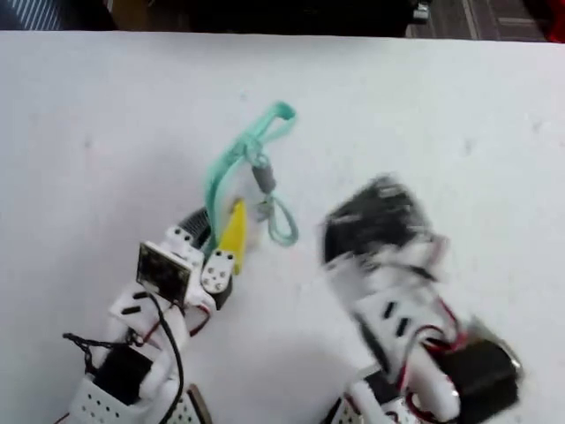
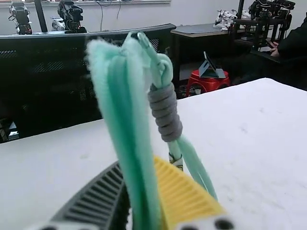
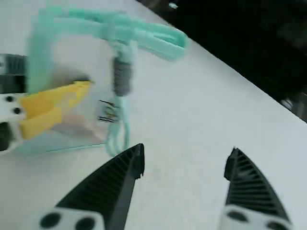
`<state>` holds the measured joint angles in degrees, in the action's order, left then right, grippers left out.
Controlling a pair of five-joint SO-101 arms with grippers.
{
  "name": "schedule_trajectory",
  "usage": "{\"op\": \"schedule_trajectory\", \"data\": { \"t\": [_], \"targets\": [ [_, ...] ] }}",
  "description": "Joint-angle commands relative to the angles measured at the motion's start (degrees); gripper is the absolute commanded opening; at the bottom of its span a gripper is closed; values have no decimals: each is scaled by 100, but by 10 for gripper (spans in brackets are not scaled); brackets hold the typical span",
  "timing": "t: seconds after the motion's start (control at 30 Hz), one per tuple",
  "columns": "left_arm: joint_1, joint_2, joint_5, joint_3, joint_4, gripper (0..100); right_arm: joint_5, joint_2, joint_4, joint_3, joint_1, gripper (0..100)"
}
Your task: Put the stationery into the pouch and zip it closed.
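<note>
your left gripper (image 1: 219, 216) has its jaws clamped on the pouch (image 2: 120, 134): the yellow one and the black ribbed one press on either side of its teal edge, with no gap showing. your right gripper (image 3: 184, 165) has its jaws spread wide, with nothing between them and touching nothing. it hangs over bare desk (image 1: 459, 106) near the pouch, on the side where the cord (image 1: 281, 225) hangs. the pouch is flat, with a clear body and a fuzzy mint-teal border, and it stands up on edge in the left jaws rather than lying flat. the teal cord comes off it, is bound partway along by a grey wrap (image 2: 165, 112), and ends in a loop low beside the yellow jaw. something pinkish and a bit of dark print show through the clear side, but you cannot tell what is inside. from above, the pouch's long axis runs from the left jaws away from the arms and slants toward the right, with its far end pointing at the back of the desk. it sits left of the desk's centre, between your two arms.
</note>
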<state>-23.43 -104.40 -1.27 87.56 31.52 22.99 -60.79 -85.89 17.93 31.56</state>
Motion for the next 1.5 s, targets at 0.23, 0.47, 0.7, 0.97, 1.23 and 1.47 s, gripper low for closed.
{"op": "schedule_trajectory", "data": {
  "t": [0.23,0.47,0.7,0.97,1.23,1.47],
  "targets": [
    [-75,-66,-53,-185,-26,24,255,1341,884,-229,716,198],
    [-127,-66,-53,-185,97,24,246,1446,1349,-176,673,232],
    [-127,-66,-53,-185,97,24,246,1842,2255,343,681,230],
    [-127,-66,-53,-185,97,24,246,2062,2571,466,681,131],
    [-119,-66,-53,-185,97,24,255,1710,3099,677,409,18],
    [-84,-66,-141,-677,844,143,281,532,2466,422,198,18]
  ]
}}
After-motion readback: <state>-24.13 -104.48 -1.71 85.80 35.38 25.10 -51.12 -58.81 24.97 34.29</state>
